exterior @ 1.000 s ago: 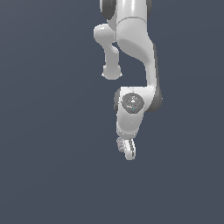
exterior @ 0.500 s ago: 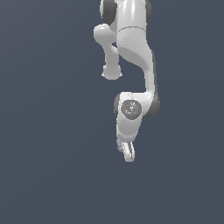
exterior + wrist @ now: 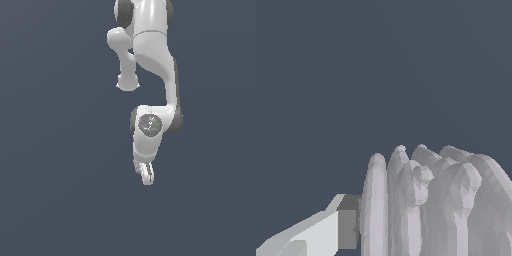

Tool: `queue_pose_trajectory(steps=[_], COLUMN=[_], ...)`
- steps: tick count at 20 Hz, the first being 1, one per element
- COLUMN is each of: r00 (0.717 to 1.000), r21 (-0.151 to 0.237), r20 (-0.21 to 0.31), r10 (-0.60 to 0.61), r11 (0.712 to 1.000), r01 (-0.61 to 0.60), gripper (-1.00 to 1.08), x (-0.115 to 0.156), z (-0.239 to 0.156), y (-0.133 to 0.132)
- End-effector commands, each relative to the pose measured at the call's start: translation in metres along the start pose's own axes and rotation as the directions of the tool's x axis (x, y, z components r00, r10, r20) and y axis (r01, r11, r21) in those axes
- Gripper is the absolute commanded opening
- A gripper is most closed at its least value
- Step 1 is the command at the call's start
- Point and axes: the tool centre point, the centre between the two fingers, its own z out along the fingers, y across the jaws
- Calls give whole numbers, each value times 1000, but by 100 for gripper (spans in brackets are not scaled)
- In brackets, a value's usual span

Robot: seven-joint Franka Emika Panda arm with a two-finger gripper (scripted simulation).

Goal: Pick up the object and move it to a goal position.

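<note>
Exterior view. You see the white, jointed robot arm (image 3: 150, 65) hanging down over a plain dark grey-blue ground, its gripper (image 3: 145, 172) at the lowest point. A small pale grey ribbed lump (image 3: 138, 166) shows at the fingertips, on the exterior view's left side of them; it is much smaller than the gripper and partly hidden by it. At this size you cannot read whether it rests on the ground or is lifted, and no goal marker is visible.

Wrist view. Here the ribbed lump (image 3: 431, 205) fills the near field: a pale grey, matt, faceted body with rounded ridges set side by side and deep grooves between them. One white finger with a dark grey pad (image 3: 347, 227) lies directly against its outermost ridge; the opposite finger is out of frame. You may judge the jaws to be narrowed around the lump, probably gripping it, though the second contact is not shown.

Handling, as a judgement. Expect a light, stiff piece that will not deform under the pads. Its ridges give uneven bearing, so a pad sitting on a crest could let it pivot or slip. You would do best to hold it across its middle, pads flat over several ridges, and to keep the wrist steady during transport.
</note>
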Motion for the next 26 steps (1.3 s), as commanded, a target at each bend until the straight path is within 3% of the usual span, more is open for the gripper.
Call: queue_pose_trajectory(steps=[1, 12, 26], r00=[1000, 1000, 1000], r21=[0, 0, 0], r20=[0, 1, -1], r10=[0, 1, 2], r11=[1000, 1000, 1000], r01=[0, -1, -2], gripper=[-100, -100, -100], x=[0, -20, -84], z=[-1, -44, -192], y=[0, 4, 15])
